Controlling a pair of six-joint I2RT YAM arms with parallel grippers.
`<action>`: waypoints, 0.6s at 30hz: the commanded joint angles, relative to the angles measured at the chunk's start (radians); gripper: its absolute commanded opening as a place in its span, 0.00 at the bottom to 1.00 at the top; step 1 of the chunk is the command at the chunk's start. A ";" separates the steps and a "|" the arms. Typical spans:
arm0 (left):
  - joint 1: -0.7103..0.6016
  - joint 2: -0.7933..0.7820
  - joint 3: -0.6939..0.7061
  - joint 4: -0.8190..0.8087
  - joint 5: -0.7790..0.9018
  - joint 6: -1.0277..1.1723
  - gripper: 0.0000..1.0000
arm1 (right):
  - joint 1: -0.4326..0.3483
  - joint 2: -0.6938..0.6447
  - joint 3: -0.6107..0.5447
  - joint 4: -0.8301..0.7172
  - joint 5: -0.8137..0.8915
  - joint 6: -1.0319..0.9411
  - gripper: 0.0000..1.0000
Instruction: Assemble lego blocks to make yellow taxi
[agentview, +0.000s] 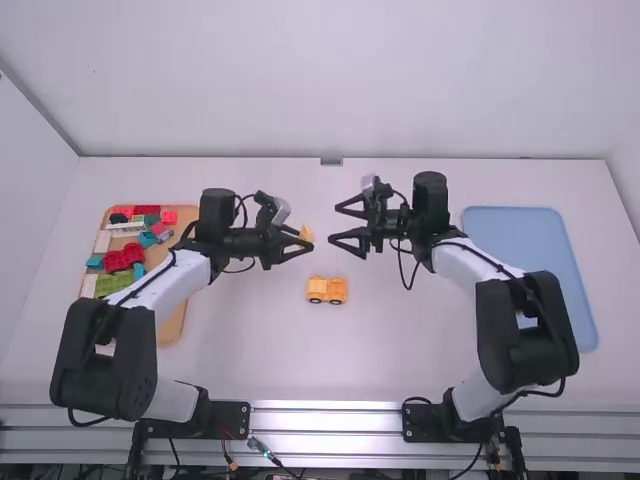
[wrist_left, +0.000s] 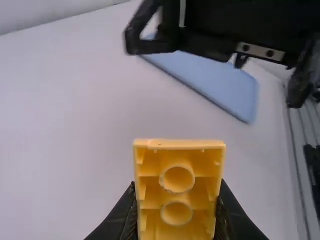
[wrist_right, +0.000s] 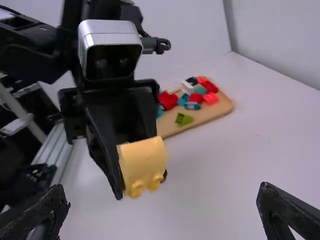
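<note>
Held off the table, my left gripper (agentview: 300, 243) is shut on a yellow block (agentview: 306, 233). In the left wrist view the block (wrist_left: 178, 192) shows its hollow underside with two round tubes, between the tips of the left gripper (wrist_left: 176, 212). The right wrist view shows the same block (wrist_right: 142, 162) with rounded top and studs tilted downward. My right gripper (agentview: 345, 227) stands open opposite it, a short gap away; its own view shows the right gripper (wrist_right: 162, 200) with fingers wide apart. A yellow car body with dark wheels (agentview: 327, 290) sits on the table below and between them.
A wooden tray (agentview: 172, 325) with red, green, blue and white blocks lies at the left, partly under the left arm. A blue tray (agentview: 520, 225) lies at the right, partly behind the right arm. The back wall rises beyond the table's far edge (agentview: 480, 160).
</note>
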 joint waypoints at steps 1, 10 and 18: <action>-0.002 0.005 0.016 0.010 0.149 0.098 0.01 | -0.011 0.016 0.022 0.014 -0.110 0.035 0.99; -0.010 0.005 0.016 0.101 0.219 0.041 0.02 | -0.007 0.016 0.022 0.015 -0.231 -0.026 1.00; -0.067 0.005 0.016 0.108 0.160 0.055 0.02 | 0.038 0.016 0.024 0.032 -0.217 -0.014 0.95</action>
